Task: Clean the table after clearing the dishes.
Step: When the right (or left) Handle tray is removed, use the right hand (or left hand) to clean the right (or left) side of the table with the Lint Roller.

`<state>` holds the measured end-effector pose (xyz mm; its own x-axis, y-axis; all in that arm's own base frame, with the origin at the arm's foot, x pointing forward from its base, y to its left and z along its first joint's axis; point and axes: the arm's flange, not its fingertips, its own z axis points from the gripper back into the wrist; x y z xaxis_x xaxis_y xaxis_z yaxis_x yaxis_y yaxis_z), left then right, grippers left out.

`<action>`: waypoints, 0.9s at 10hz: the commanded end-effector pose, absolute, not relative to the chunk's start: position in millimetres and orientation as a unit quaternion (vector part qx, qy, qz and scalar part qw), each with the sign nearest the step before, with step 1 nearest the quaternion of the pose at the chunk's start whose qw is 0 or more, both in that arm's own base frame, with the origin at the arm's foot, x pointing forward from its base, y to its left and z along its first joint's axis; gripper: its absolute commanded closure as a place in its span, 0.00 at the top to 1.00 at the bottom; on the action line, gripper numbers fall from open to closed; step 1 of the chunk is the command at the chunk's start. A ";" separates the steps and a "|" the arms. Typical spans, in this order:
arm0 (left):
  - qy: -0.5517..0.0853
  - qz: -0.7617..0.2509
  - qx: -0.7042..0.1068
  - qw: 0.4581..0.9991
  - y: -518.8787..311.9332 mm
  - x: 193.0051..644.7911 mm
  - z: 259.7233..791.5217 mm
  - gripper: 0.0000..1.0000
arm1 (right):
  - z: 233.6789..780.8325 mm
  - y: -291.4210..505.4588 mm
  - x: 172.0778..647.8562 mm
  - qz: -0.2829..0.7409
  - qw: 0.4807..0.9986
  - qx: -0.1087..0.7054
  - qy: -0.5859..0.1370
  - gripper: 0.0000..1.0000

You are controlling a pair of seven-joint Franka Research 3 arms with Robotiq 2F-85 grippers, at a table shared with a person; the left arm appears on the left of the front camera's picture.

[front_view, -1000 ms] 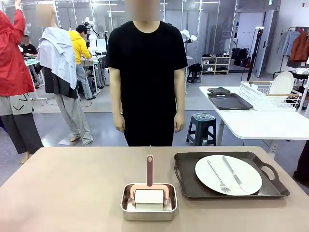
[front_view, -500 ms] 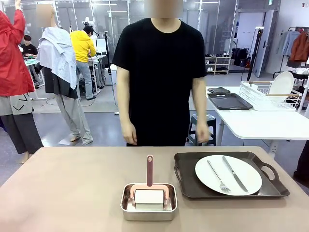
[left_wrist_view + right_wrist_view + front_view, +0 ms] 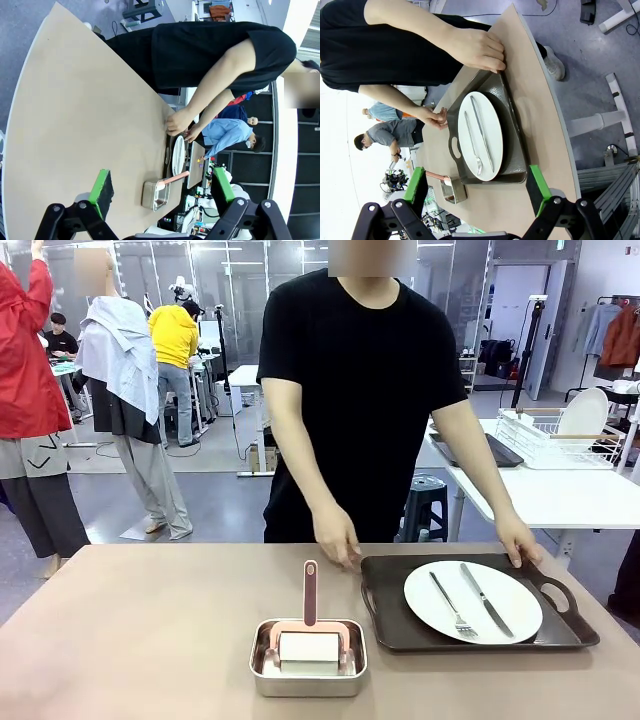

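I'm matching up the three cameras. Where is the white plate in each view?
Front view: white plate right of centre, on the dark tray.
Left wrist view: thin white sliver near mid-frame, above the steel pan.
Right wrist view: plate at centre, on the tray.
Shared landmark: the steel pan holding the roller.

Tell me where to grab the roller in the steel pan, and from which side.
Grip the pink handle, coming from above with the fingers across its narrow width. It sticks out slim and free beyond the far rim of the steel pan, while the roller head sits down between the pan walls, which would likely block the fingers.
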<state>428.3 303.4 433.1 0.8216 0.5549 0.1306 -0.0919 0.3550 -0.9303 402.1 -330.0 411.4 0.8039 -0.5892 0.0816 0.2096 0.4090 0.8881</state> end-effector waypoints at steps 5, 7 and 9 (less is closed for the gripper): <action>-0.214 0.198 -0.534 0.794 308.1 426.4 434.7 1.00 | 412.9 -329.0 401.3 -0.245 0.815 0.487 -0.197 1.00; -0.214 0.198 -0.534 0.794 308.1 426.4 434.7 1.00 | 412.9 -329.0 401.3 -0.245 0.815 0.487 -0.197 1.00; -0.214 0.198 -0.534 0.794 308.1 426.4 434.7 1.00 | 412.9 -329.0 401.3 -0.245 0.815 0.487 -0.197 1.00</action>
